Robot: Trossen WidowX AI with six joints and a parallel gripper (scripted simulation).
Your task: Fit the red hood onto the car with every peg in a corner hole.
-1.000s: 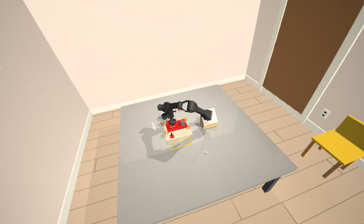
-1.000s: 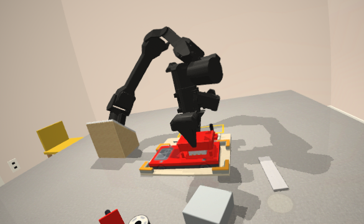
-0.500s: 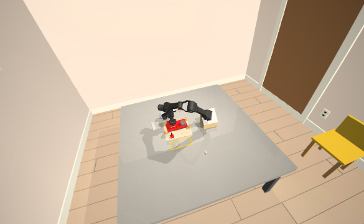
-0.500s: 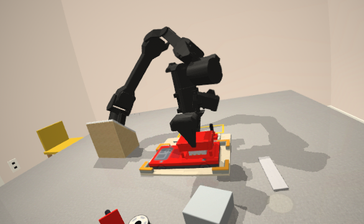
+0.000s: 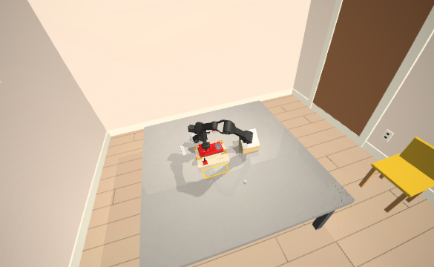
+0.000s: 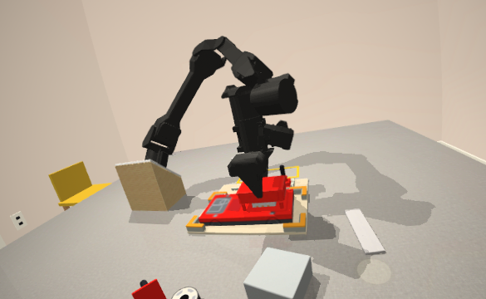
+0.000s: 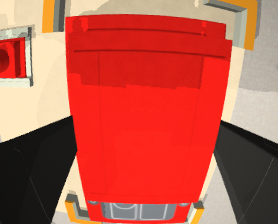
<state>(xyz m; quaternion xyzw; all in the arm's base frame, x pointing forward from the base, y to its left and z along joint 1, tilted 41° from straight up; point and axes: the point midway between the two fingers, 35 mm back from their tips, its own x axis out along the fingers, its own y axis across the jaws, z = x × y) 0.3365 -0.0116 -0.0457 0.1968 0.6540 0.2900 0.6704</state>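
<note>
My gripper (image 6: pixel 262 188) (image 7: pixel 146 124) is shut on the hood (image 6: pixel 263 192) (image 7: pixel 145 120), a red shell with a flat roof, one finger on each long side. The hood is over the engine end of the chassis (image 6: pixel 230 213), whose red deck lies in the jig (image 6: pixel 247 229) (image 7: pixel 249 21) with orange corners. In the exterior view the pale engine block (image 6: pixel 264 204) shows below the hood's lower edge, with a gap above the deck. Red uprights show beside the engine. The corner holes and the peg tips are hidden, so their alignment cannot be told.
A red part with a black knob (image 5: pixel 205 162) sits beside the chassis. A yellow outline (image 5: pixel 216 176) lies beyond it. A grey block (image 6: pixel 280 270), white strip (image 6: pixel 365 232), white wheel (image 6: pixel 185 292) and another red part (image 6: pixel 149 291) are on the table. A wooden block (image 6: pixel 143 187) stands at the arm's base.
</note>
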